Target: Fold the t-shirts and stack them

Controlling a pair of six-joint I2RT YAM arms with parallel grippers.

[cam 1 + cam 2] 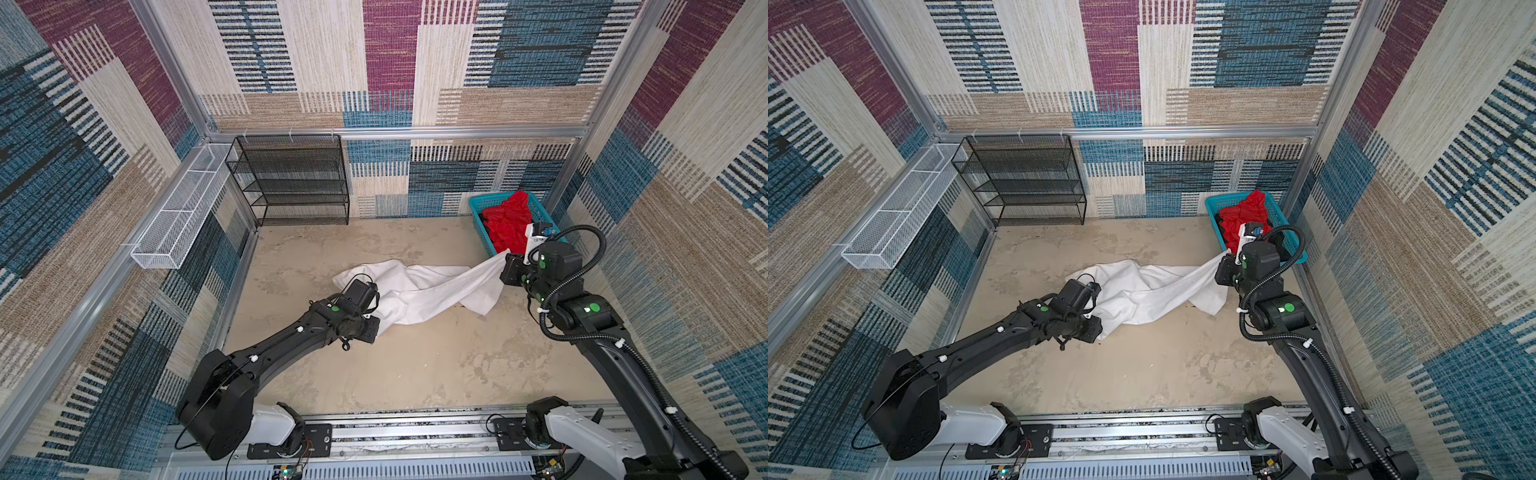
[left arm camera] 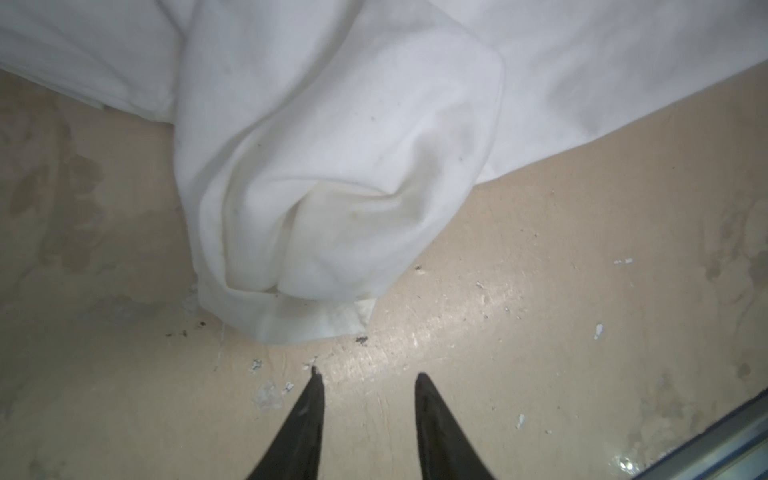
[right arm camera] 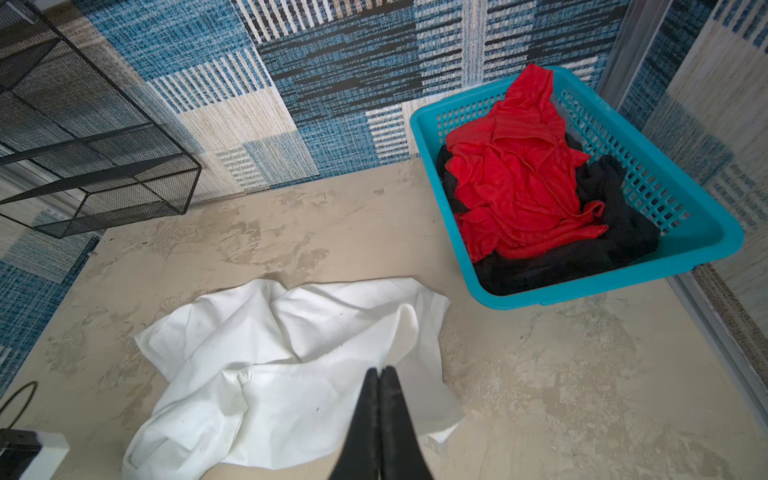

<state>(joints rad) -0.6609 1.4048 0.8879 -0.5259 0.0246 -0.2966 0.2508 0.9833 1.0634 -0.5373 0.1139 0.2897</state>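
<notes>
The white t-shirt (image 1: 432, 291) (image 1: 1142, 293) (image 3: 270, 374) lies crumpled across the middle of the table. Its right corner is pulled up off the surface, and my right gripper (image 1: 508, 253) (image 1: 1227, 252) (image 3: 382, 370) is shut on that corner. My left gripper (image 2: 369, 372) (image 1: 372, 330) stands open just above the table, a short way off a bunched hem end of the white t-shirt (image 2: 332, 187), with nothing between its fingers. The red t-shirt (image 1: 509, 224) (image 3: 519, 178) and the black t-shirt (image 3: 615, 237) lie heaped in the turquoise basket (image 1: 478, 208) (image 3: 424, 124) at the back right.
A black mesh shelf (image 1: 291, 178) stands against the back wall at the left. A long white wire basket (image 1: 183, 212) hangs on the left wall. Patterned walls close in three sides. A metal rail (image 1: 415, 432) with the arm bases runs along the front edge.
</notes>
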